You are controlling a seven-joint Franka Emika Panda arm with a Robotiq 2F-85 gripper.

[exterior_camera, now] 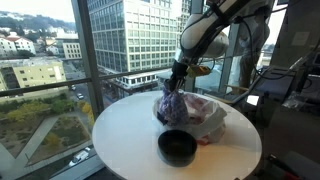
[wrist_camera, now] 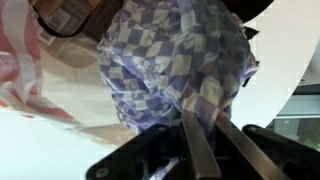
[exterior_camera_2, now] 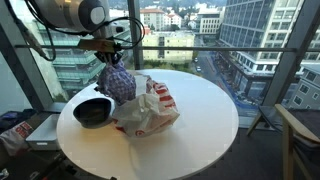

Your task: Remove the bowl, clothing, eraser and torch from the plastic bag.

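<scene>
Gripper [exterior_camera: 177, 80] clenched on purple checked clothing [exterior_camera: 169, 105] — bunch hangs at plastic bag [exterior_camera: 207, 120] mouth. Black bowl [exterior_camera: 177, 147] outside bag, just beside it, near round table [exterior_camera: 120, 140] edge. Bag's remaining contents — cannot tell.

The round, matte black bowl [exterior_camera: 177, 147] stands upright, just beside the plastic bag [exterior_camera: 205, 120]. The bag, whitish, wrinkled and marked in red-pink, lies slumped and crumpled. The purple-and-lilac checked clothing [exterior_camera: 170, 105] hangs bunched together, raised over the bag's edge.
</scene>
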